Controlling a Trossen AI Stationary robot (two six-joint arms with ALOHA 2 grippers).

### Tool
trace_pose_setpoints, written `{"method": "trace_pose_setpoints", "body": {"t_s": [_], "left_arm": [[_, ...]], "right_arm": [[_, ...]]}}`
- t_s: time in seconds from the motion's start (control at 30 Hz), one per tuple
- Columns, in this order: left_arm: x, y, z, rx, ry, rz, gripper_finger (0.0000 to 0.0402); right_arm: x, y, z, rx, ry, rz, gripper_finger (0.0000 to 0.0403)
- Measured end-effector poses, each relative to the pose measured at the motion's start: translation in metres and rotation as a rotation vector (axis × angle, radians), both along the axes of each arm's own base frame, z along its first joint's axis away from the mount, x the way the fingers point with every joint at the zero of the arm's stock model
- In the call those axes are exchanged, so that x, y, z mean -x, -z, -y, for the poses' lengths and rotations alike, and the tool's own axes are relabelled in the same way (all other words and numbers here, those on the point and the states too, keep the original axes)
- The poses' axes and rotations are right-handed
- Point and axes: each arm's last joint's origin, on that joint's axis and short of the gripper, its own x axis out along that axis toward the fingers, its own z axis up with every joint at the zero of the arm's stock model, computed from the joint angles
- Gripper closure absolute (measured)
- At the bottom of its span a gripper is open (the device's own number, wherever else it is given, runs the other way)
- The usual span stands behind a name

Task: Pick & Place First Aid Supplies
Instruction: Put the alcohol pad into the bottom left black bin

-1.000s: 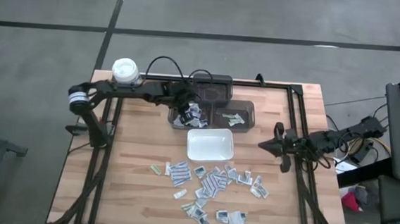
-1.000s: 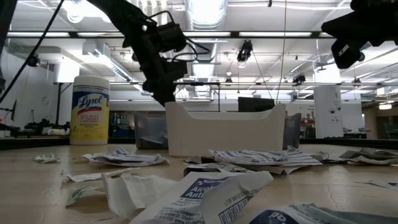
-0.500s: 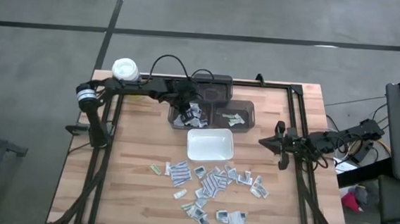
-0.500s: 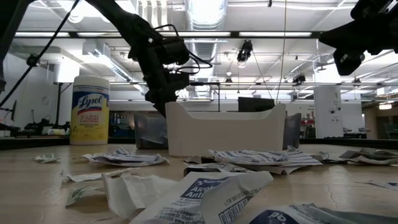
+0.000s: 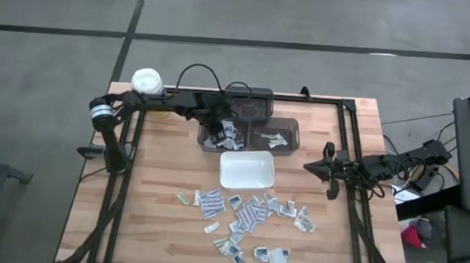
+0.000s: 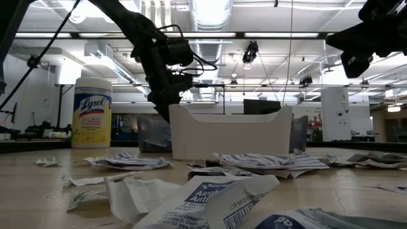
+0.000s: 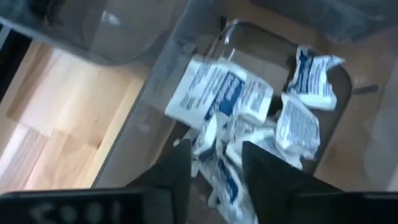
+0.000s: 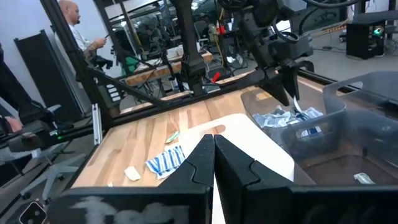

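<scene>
White and grey packets [image 5: 245, 219] lie scattered on the wooden desk [image 5: 156, 192] on the near side of the white tray [image 5: 246, 169]. Just beyond the tray, the left claw [image 7: 214, 163] hangs over a clear bin [image 5: 205, 138] of packets, fingers newly spread apart: likely a packet just dropped in. To the tray's right, the right claw [image 5: 309, 168] waits clenched, empty. Farther back stands a yellow canister [image 5: 147, 83].

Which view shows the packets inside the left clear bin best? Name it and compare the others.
The left wrist view: the packets lie large in mid-picture, print blurred, just beyond the open left gripper. The high view shows them as a small pale cluster. The right wrist view shows them through the bin wall. The low view hides them.
</scene>
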Motion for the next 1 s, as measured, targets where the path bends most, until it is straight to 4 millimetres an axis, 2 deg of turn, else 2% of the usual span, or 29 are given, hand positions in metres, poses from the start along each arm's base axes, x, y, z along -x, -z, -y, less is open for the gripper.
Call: {"method": "trace_pose_setpoints", "body": {"t_s": [0.13, 0.3, 0.43, 0.57, 0.73, 1.0], "left_arm": [[0.006, -0.025, 0.002, 0.044, -0.014, -0.077, 0.0229], [0.014, -0.065, 0.011, 0.124, -0.059, -0.171, 0.0221], [0.022, -0.099, 0.027, 0.176, -0.108, -0.202, 0.022], [0.027, -0.123, 0.052, 0.249, -0.123, -0.181, 0.022], [0.029, -0.139, 0.091, 0.319, -0.101, -0.13, 0.022], [0.02, -0.138, 0.157, 0.362, -0.036, -0.132, 0.022]], "right_arm": [[0.0, 0.0, 0.0, -0.016, 0.0, 0.001, 0.0394], [0.0, 0.0, 0.0, -0.017, -0.001, 0.001, 0.0394], [0.0, 0.0, 0.0, -0.015, -0.002, 0.002, 0.0394], [0.0, 0.0, 0.0, -0.014, -0.002, 0.002, 0.0394], [0.0, 0.0, 0.0, -0.061, -0.001, 0.006, 0.0394], [0.0, 0.0, 0.0, -0.079, 0.0, 0.007, 0.0394]]}}
